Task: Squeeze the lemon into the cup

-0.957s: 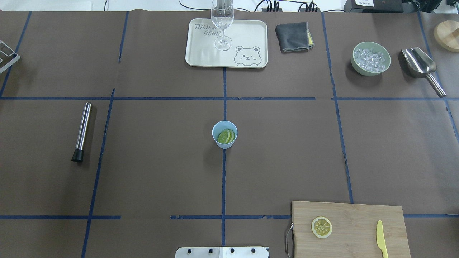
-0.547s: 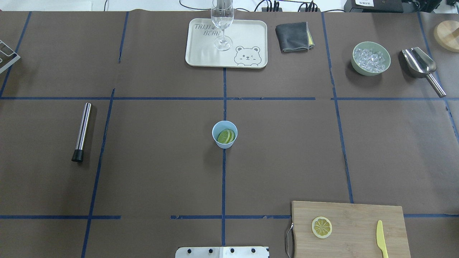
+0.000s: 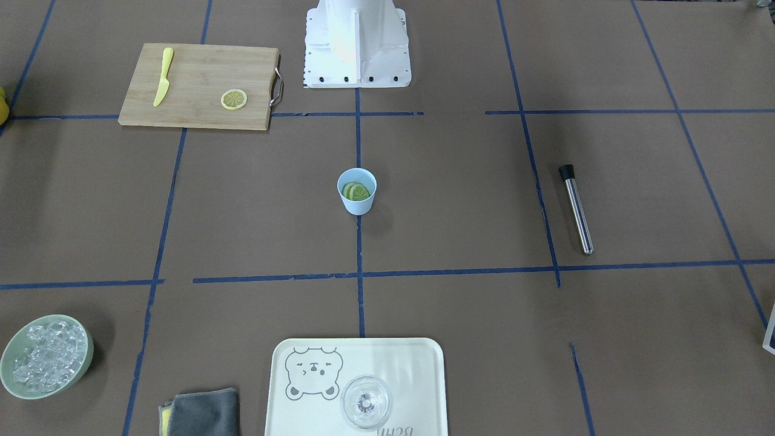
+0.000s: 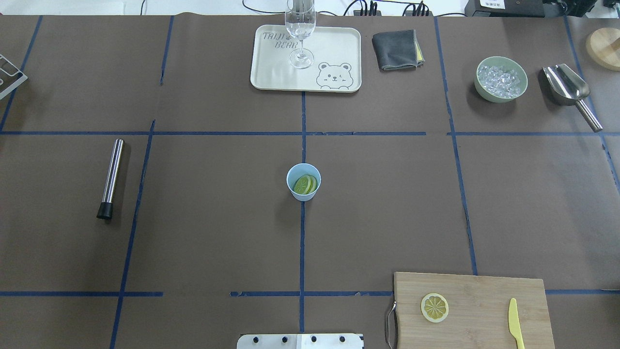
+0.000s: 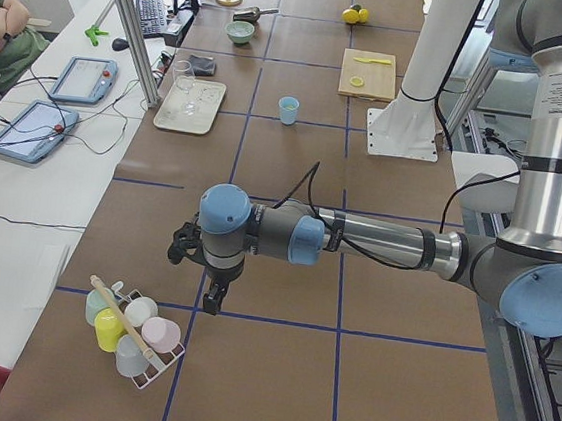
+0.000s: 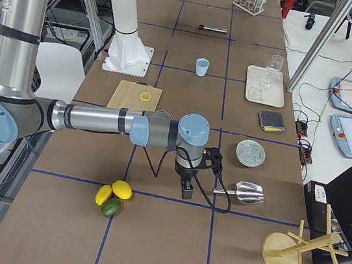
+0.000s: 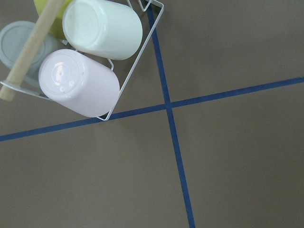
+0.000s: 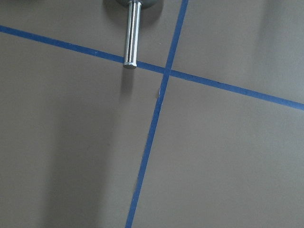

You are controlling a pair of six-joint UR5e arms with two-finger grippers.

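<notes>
The light-blue cup stands at the table's middle, with green-rinded citrus slices inside; it also shows in the front view. The lemon, a yellow-rinded slice, lies on the wooden cutting board at the near right, and shows in the front view. Neither arm shows in the overhead or front view. My left gripper hangs over the table's far left end beside a cup rack. My right gripper hangs over the far right end near the scoop. I cannot tell whether either is open.
A yellow knife lies on the board. A steel muddler lies at the left. A tray with a clear glass, a grey cloth, a bowl of ice and a metal scoop line the far edge.
</notes>
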